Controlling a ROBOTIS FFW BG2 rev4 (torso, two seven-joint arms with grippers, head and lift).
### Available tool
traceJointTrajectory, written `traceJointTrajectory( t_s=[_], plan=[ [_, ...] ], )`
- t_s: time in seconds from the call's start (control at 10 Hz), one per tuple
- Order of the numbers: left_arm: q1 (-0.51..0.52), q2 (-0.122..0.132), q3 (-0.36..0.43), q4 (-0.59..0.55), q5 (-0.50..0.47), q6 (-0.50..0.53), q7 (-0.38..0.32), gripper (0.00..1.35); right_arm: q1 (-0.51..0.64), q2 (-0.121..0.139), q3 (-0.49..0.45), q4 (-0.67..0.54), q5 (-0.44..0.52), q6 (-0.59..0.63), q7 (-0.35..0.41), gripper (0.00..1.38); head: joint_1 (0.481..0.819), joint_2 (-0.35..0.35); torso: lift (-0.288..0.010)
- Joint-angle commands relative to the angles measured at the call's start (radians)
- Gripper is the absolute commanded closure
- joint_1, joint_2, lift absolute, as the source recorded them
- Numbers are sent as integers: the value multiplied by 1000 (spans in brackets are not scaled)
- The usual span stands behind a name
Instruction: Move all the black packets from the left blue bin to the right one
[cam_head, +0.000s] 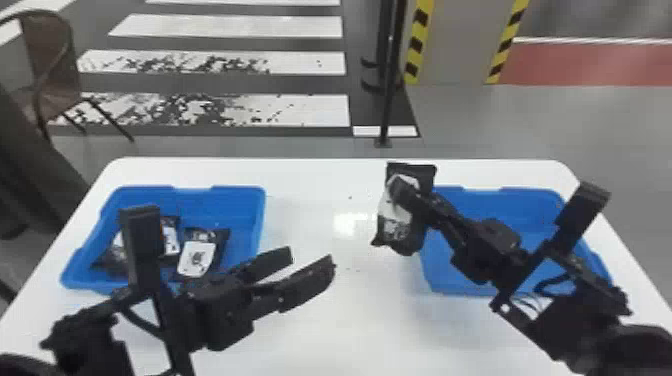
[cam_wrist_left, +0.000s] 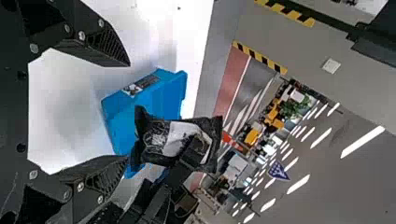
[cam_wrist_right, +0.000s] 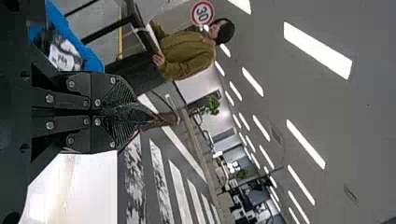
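From the head view, our right hand (cam_head: 403, 192) grips a black packet (cam_head: 395, 215) by the left side of the right bin (cam_head: 480, 202), and our open left hand (cam_head: 312, 260) hangs over the bench (cam_head: 320, 320). More black packets (cam_head: 199, 255) lie in the left bin (cam_head: 220, 194). Our left wrist view adds a black-and-white item (cam_wrist_left: 141, 85) at the right bin; our right wrist view shows the fingers (cam_wrist_right: 119, 91) closed together.

Black packets (cam_head: 196, 257) lie in the left blue bin (cam_head: 249, 212), another (cam_head: 399, 230) hangs upright near the right bin (cam_head: 530, 202)

L hand (cam_head: 311, 258) spread apart & R hand (cam_head: 403, 191) clamped tog.
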Motion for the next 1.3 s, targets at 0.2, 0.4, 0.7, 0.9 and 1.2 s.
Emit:
traceJointTrajectory(
  t_s=[0.2,0.4,0.7,0.9,1.2],
  plan=[
    [86,-37,159,-64,-40,-9,0,165,-151,-32,-172,281,158,-16,-34,1280,695,-70,-140],
    [91,-46,203,-69,-56,-21,0,167,-234,-56,-198,465,235,-16,-69,1279,695,-123,-140],
    [76,-46,227,-72,-108,-48,15,167,-165,-62,-210,392,357,-102,-178,87,695,-160,-140],
    [47,-46,266,-67,-202,-21,40,167,85,-21,-210,75,401,-215,-312,153,695,-157,-140],
    [-81,-22,276,29,-353,80,58,170,370,40,-194,-175,447,-392,-316,216,695,-38,-140]
  ],
)
